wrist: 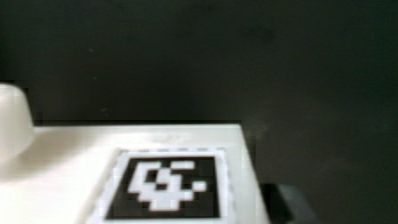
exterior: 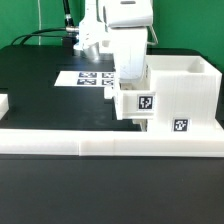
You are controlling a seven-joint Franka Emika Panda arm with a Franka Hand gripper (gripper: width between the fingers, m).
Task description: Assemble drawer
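Up at the top centre of the exterior view, the claw [exterior: 128, 62] comes down onto a white panel [exterior: 137, 98] carrying a black-and-white tag. Its fingers are hidden behind the panel and the arm's body, so I cannot tell how far apart they stand or whether they grip the panel. That panel is the side of a drawer sticking out of the left side of the white drawer box [exterior: 180, 92], right of centre on the black surface [exterior: 40, 85]. Further back lies the marker board [exterior: 85, 77]. Across the lower frame runs a long white rail [exterior: 100, 148]. The wrist view shows a tagged white face [wrist: 169, 180] close up.
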